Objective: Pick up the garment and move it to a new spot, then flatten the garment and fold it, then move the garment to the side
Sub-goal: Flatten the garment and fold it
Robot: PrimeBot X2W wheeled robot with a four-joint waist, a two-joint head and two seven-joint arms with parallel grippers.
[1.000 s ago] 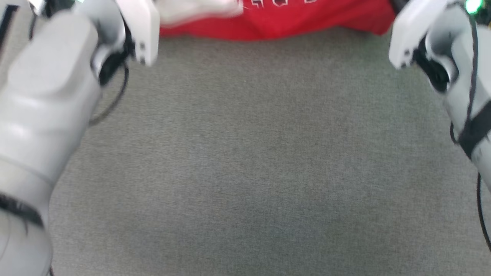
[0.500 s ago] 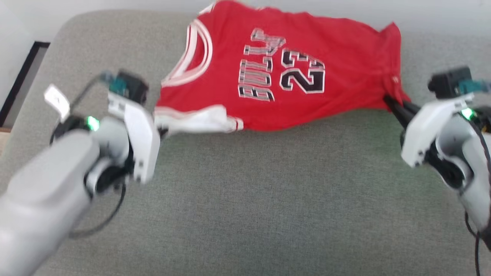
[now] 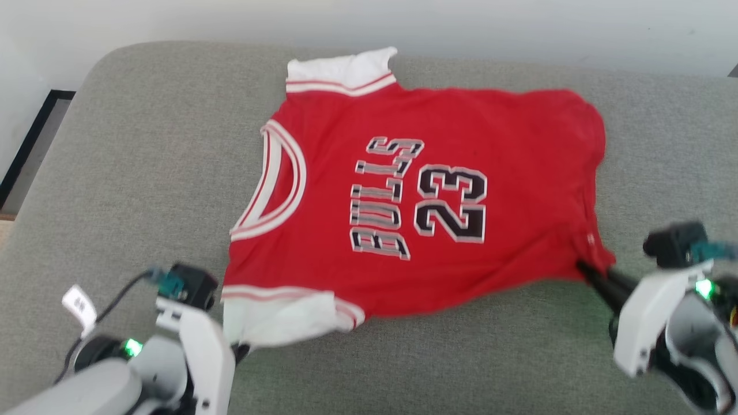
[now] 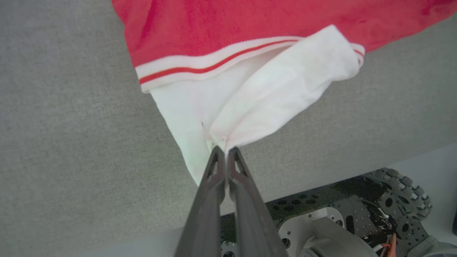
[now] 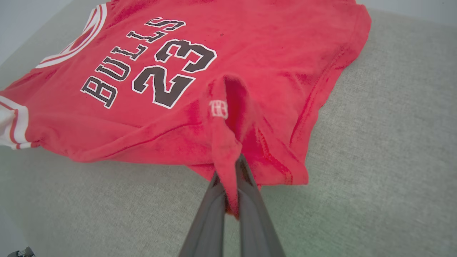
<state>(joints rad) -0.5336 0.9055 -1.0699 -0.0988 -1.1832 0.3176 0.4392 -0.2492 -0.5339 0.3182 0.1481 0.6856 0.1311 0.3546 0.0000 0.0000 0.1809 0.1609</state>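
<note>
The garment [image 3: 426,196], a red jersey with white sleeve ends and dark lettering, lies spread on the grey cushion [image 3: 144,173], its near edge lifted a little. My left gripper [image 4: 225,151] is shut on the near white sleeve end [image 4: 250,107], at the jersey's lower left corner [image 3: 271,323] in the head view. My right gripper [image 5: 234,167] is shut on a pinched fold of the red hem [image 5: 228,117], at the jersey's lower right corner [image 3: 594,259]. Its dark fingers [image 3: 605,282] reach up from the lower right.
The cushion's rounded far edge meets a pale wall [image 3: 519,29]. A dark frame [image 3: 29,144] stands off its left side. Below the cushion's near edge the left wrist view shows the robot's wheeled base [image 4: 357,221].
The head camera has tilted up, bringing the whole jersey into the picture. The jersey now lies more spread out, its far white sleeve unfolded. Both grippers stay shut on their corners.
</note>
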